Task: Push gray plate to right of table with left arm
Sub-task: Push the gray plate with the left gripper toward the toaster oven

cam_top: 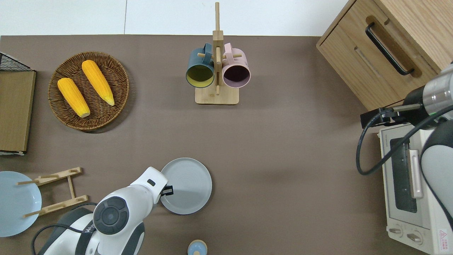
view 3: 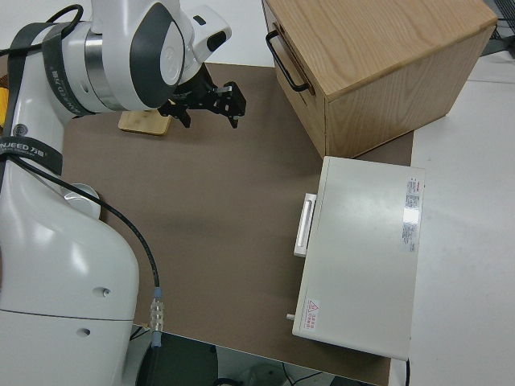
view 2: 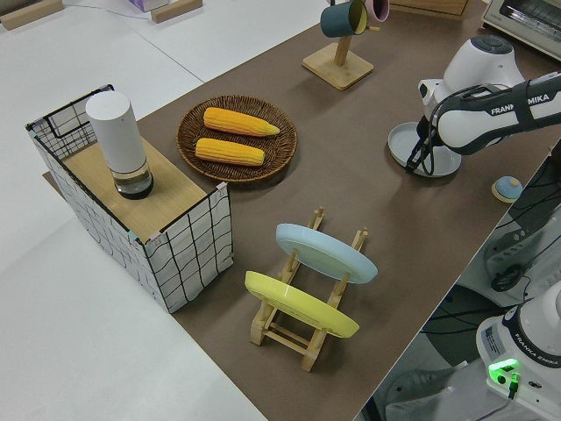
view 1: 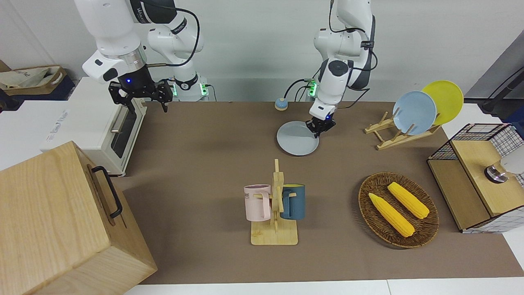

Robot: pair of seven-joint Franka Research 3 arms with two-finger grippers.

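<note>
Plate (cam_top: 187,184) lies flat on the bench (cam_top: 283,148), about mid-length, on the robots' side, with the mug rack (cam_top: 216,76) at its 12 o'clock in the overhead view. Left hand (view 1: 320,128) sits at the rim, roughly 9 o'clock overhead; its fingers are pressed together. Judgement: plate is stiff, light, likely ceramic and chippable; it should slide easily on the matte cover. Best contact is low on the rim, pushing through the centre so it does not spin away. Toward 3 o'clock the path looks open until the toaster oven (cam_top: 410,184). Small blue knob (cam_top: 197,247) sits near at 6 o'clock. Right arm is parked, hand (view 1: 141,94) spread.
</note>
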